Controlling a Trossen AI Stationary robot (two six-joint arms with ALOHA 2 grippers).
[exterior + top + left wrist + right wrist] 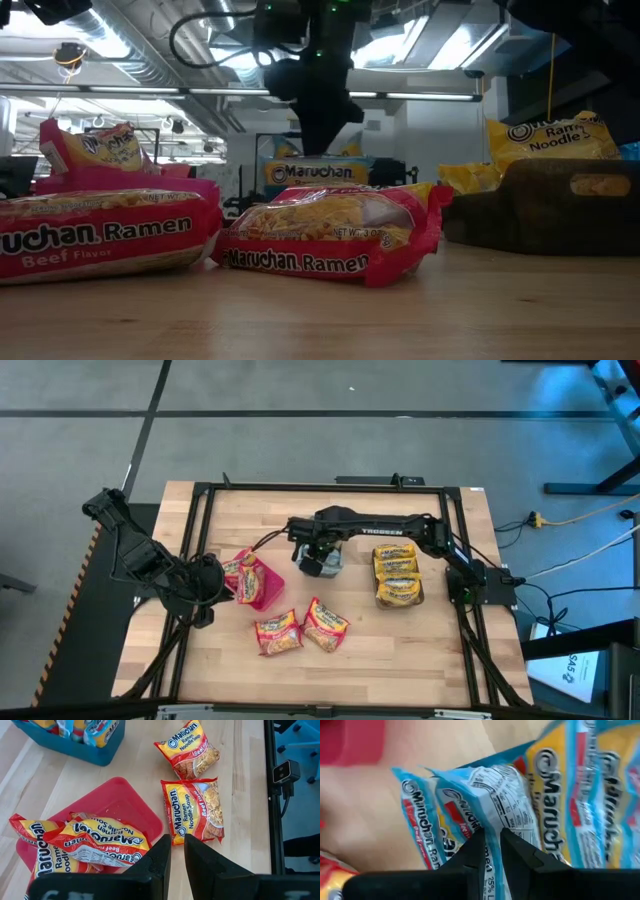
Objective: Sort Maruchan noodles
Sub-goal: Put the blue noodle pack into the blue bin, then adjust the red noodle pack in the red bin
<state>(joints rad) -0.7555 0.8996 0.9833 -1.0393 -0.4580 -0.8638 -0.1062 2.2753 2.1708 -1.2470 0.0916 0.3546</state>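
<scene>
My right gripper hangs over the teal bin, fingers almost shut, with no noodle packet between them. That pinch is thin, so I think the packet could slip and land outside. My left gripper waits by the pink bin, fingers nearly shut with nothing between them. Two red packets still lie on the table. Only the right wrist view shows the gap between the right fingers; the high view hides it.
</scene>
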